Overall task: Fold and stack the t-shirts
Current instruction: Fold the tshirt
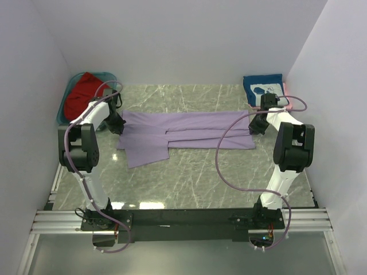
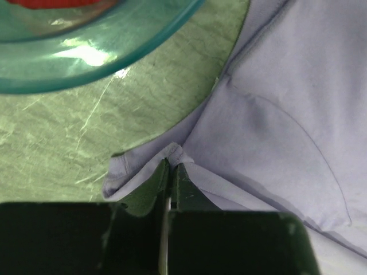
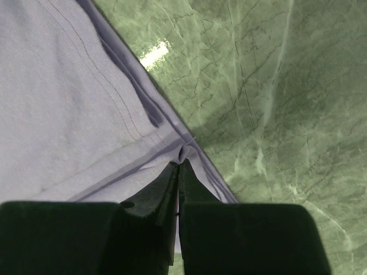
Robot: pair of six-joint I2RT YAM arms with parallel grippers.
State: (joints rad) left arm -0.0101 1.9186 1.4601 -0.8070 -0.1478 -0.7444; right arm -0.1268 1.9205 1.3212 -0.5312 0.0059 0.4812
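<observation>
The lavender t-shirt (image 1: 183, 134) lies stretched across the middle of the bench (image 1: 189, 183), seemingly mid-fold. The left claw (image 2: 172, 169) is pinched tight on a cloth corner at one end, and the right claw (image 3: 179, 166) nips the hem at the other (both jaws closed on fabric). The next move probably calls for opening both claws and letting go of the cloth.

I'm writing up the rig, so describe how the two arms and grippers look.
The left arm and right arm have white links with chunky black joint housings. A purplish cable loops along each. The left gripper and right gripper each have two dark, tapering fingers.
</observation>
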